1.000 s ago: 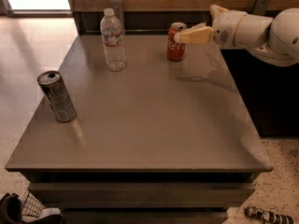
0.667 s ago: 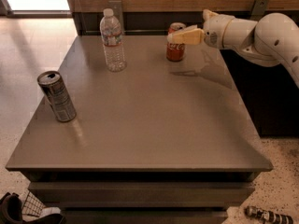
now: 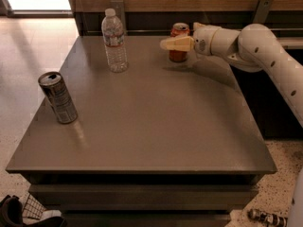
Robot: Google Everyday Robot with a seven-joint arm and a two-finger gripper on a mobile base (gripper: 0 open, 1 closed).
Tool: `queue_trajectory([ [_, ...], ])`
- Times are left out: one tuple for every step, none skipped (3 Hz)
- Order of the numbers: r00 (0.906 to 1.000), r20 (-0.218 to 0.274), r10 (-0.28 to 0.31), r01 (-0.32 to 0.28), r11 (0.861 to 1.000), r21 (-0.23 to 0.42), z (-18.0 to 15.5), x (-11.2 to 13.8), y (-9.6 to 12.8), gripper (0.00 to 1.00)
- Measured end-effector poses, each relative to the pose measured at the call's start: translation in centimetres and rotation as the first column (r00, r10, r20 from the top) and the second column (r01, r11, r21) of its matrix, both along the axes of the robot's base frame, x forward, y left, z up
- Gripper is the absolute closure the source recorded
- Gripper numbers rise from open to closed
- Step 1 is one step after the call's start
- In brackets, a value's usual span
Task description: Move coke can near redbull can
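Observation:
The coke can (image 3: 178,56), short and red with a silver top, stands upright at the far edge of the table, right of centre. My gripper (image 3: 168,42) comes in from the right at the can's mid height, and its cream-coloured end crosses in front of the can and hides the can's middle. The redbull can (image 3: 58,97), slim and dark grey-blue with a silver top, stands upright near the table's left edge, far from the coke can.
A clear water bottle (image 3: 114,40) stands at the far left-centre of the grey table (image 3: 156,126). A wooden wall panel with metal brackets runs behind the table. Dark items lie on the floor at the lower left and lower right.
My gripper has moved left, from beside the coke can's right side to across its front. The cans and the bottle have not moved.

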State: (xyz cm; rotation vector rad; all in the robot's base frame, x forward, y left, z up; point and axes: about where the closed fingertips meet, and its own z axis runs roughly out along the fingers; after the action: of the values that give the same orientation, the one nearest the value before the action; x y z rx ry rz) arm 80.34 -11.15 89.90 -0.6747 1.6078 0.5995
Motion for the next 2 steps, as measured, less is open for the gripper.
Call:
queue_trajectory([
  [0.9993, -0.036, -0.01, 0.01, 1.0, 0.015, -1.82, 0.25, 0.04, 0.0],
  [0.9994, -0.035, -0.004, 0.005, 1.0, 0.014, -1.76, 0.26, 0.37, 0.19],
])
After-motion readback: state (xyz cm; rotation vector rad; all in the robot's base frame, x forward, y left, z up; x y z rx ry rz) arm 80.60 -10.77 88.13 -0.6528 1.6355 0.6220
